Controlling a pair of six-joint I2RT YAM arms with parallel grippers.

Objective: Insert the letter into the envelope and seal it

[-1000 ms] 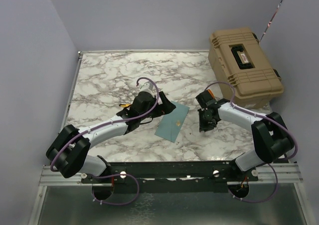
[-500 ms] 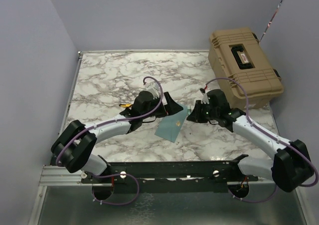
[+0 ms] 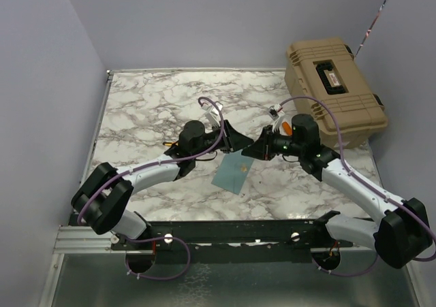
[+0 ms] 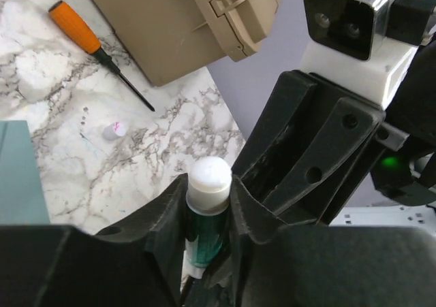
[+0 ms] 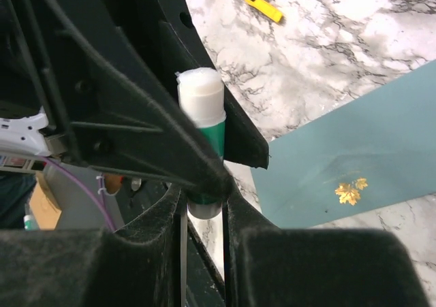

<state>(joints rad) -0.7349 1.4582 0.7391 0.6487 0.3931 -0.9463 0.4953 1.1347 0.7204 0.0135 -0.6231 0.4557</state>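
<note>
left end effector (image 4: 208,199) and right end effector (image 5: 200,199) both clenched on one green glue stick (image 5: 203,120), near teal envelope (image 3: 234,173) on marble bench (image 3: 146,103).

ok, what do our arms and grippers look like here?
Left arm and right arm: white links, bulky black joints, purple cable looped along each. Left gripper and right gripper: matte black, two angular fingers. Green LED lit on the right wrist.
</note>
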